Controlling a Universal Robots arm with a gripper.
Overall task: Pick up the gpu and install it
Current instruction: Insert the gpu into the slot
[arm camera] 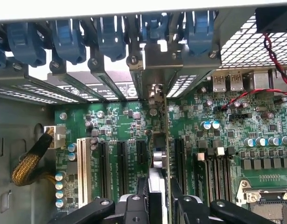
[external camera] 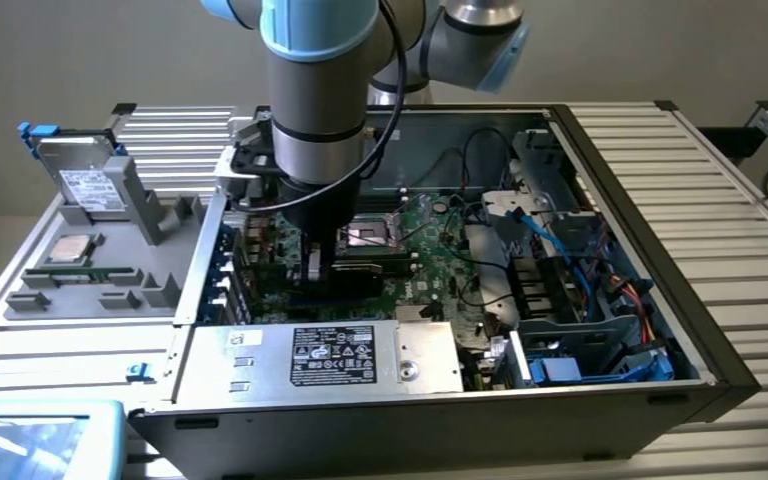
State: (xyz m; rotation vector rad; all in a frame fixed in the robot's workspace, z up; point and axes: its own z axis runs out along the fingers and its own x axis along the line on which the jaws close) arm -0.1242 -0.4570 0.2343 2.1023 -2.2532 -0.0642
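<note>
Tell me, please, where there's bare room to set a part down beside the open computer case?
Bare slatted table lies on the exterior view's right of the case. The grey fixture tray carries a hard drive and slots; inside, around the gripper, it is crowded.

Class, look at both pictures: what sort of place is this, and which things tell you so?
Probably a robotics lab bench for computer assembly: an opened PC case with its motherboard exposed, and a grey fixture tray holding parts beside it.

Even, soft lighting; bright glare behind slots.
</note>
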